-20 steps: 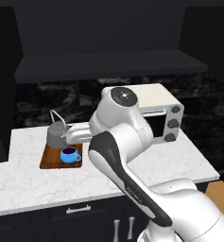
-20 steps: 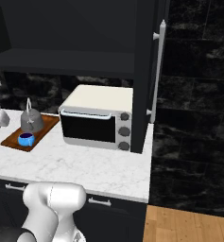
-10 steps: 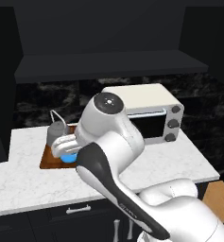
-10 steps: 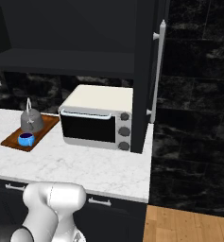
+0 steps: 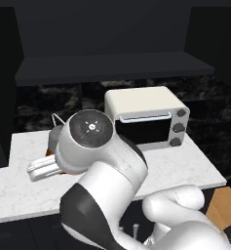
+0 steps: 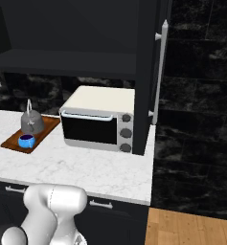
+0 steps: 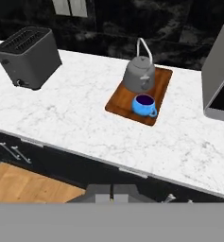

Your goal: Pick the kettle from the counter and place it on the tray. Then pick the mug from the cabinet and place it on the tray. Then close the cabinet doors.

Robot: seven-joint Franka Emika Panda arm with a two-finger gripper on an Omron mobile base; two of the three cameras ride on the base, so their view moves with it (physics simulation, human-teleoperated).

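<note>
Two task things sit on the tray — kettle at the far end, mug near — on the desk left of the toaster oven. Claw pressed together, empty, drawn well back, likely freeing itself for the open door at right.

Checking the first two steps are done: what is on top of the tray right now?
The kettle and the blue mug both stand on the tray, mug in front. The wood beneath them is only partly covered.
</note>
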